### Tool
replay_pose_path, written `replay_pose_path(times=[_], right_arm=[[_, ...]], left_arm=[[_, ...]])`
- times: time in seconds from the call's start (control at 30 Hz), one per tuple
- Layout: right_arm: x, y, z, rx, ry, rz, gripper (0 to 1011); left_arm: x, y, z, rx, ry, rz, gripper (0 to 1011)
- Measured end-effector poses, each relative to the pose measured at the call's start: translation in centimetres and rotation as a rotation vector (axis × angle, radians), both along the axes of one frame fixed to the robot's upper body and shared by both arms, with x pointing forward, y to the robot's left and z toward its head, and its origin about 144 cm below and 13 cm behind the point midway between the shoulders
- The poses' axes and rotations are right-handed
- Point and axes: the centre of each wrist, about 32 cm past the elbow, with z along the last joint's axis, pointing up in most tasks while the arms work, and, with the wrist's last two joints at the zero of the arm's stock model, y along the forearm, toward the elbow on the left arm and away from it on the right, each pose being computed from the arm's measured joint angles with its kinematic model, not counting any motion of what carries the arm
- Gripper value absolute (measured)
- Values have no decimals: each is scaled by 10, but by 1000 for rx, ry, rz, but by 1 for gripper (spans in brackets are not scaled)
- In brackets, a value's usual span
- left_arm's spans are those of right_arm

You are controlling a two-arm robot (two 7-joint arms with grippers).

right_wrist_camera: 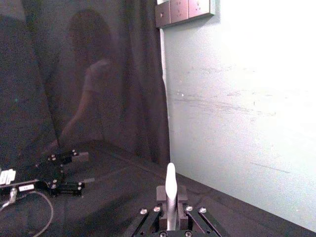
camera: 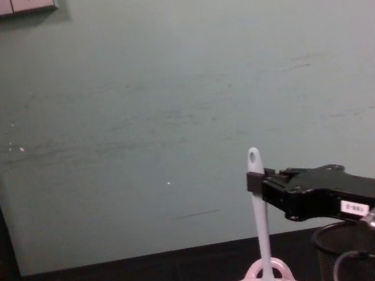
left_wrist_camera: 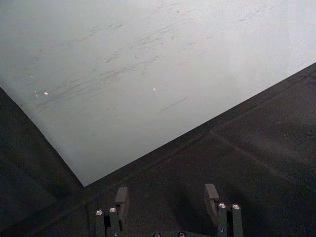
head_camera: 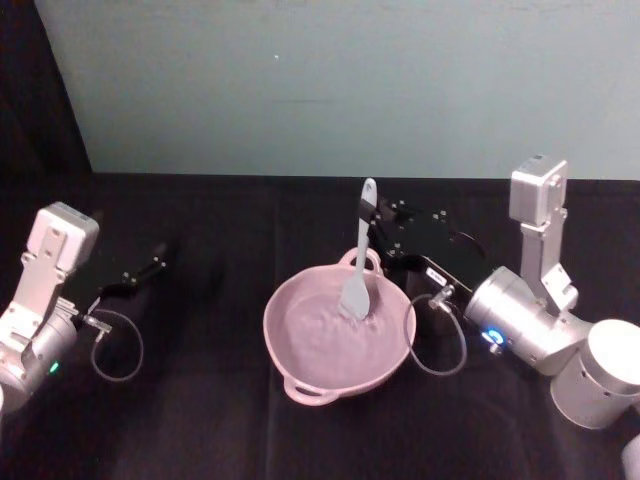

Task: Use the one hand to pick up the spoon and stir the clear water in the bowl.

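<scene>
So the right tool (head_camera: 372, 222) is clenched on the white spoon (head_camera: 358, 268) near the top of its handle, holding it pretty much upright with the paddle blade dipped in the water (head_camera: 325, 340) in the pink bowl (head_camera: 278, 330), mid-worktop (head_camera: 200, 400). Meanwhile the left tool (head_camera: 158, 256) sits off to the left, fingers apart, grasping nothing.

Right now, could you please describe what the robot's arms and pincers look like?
The left arm and right arm are silver cylinders carrying pale boxy mounts. The right pincer is black and blocky, with a small white label and a silver fitting feeding a looped grey cable. The left pincer is black, with silver screws.
</scene>
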Motion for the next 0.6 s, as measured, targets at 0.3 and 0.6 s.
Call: replay_pose_path(times=[0.3,0.6], right_arm=[[-23,-7,5,-26,-13,22,122],[-43,14,4,-18,-11,109,122]], left_arm=[[0,0,0,0,0,0,1005],[0,0,0,0,0,0,1005]])
